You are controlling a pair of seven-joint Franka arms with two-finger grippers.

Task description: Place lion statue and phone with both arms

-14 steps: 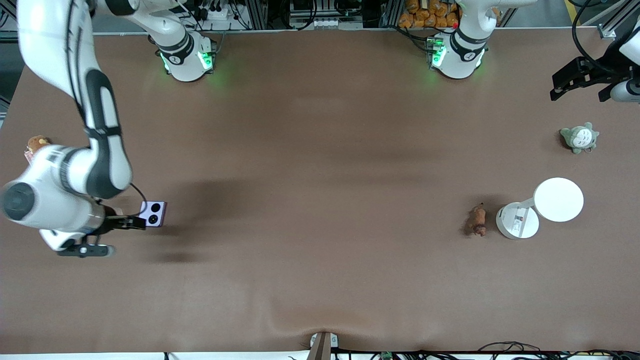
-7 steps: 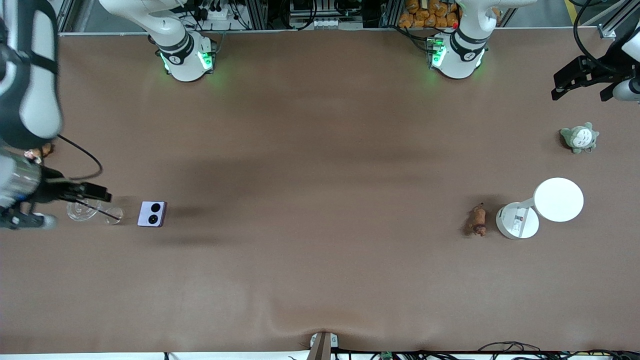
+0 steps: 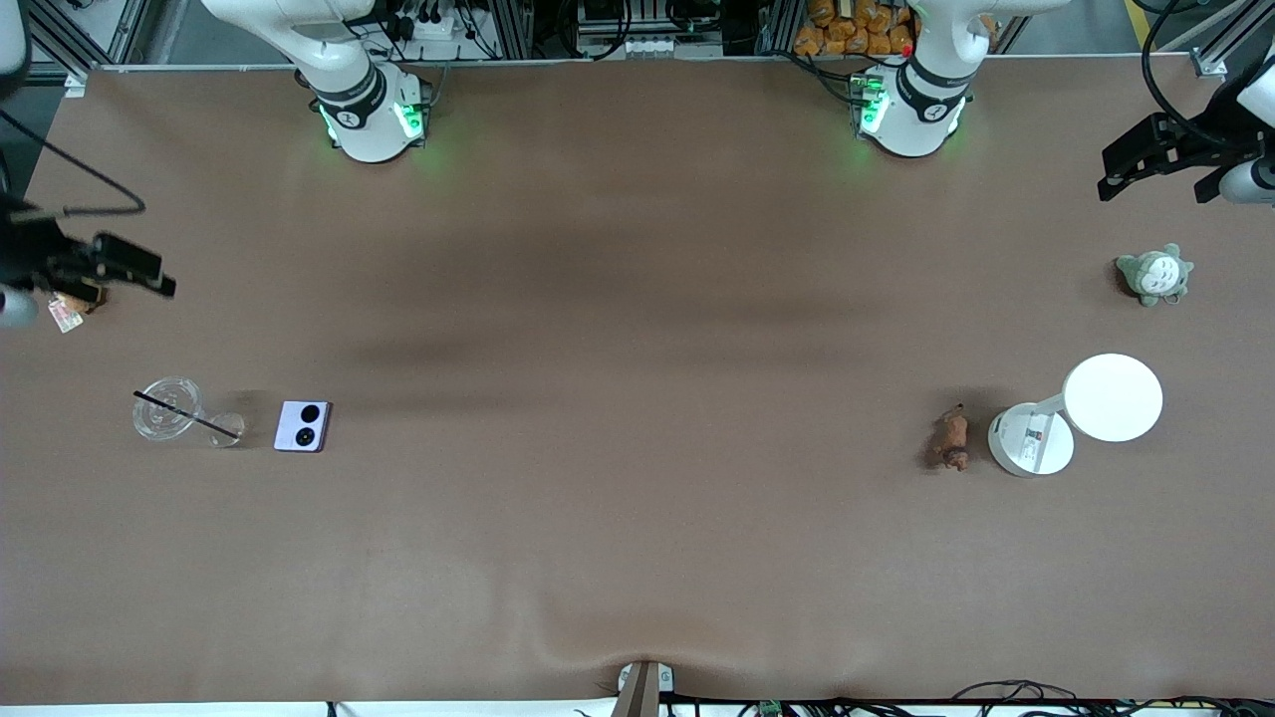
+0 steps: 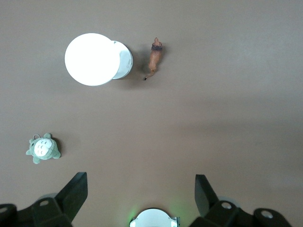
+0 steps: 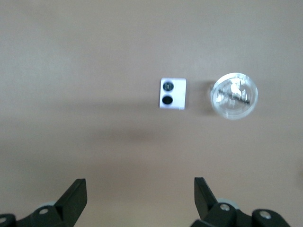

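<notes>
Two arms up and away from the brown table [image 3: 637, 398], both hands empty. Left gripper [image 3: 1146, 164] high over the left arm's end of the table, fingers [image 4: 75, 191] spread wide with nothing between them, as at half a second ago. Right gripper [image 3: 125, 267] up over the right arm's end of the table, fingers [image 5: 75, 196] likewise wide apart and empty; a second ago low beside the phone, half a second ago already lifting off, now clear of it and raised over the small brown plush [image 3: 70, 304] at the table's edge.

Largest down to smallest: white lamp [image 3: 1081, 413] lying toward the left arm's end, round head and round base side by side. Grey-green plush [image 3: 1153, 275] farther from the front camera than the lamp. Clear glass cup [image 3: 164, 416] with a dark stick across it, uncovered since the arm's withdrawal. Phone [image 3: 302, 426] flat on the table just beside the cup, face up, two black lenses in a row running toward and away from the front camera; unmoved. Lion statue [image 3: 954, 438] just beside the lamp's base, apart from it, long axis running toward and away from the front camera, darker head end nearer that camera, thin tail at the farther end; unmoved.
</notes>
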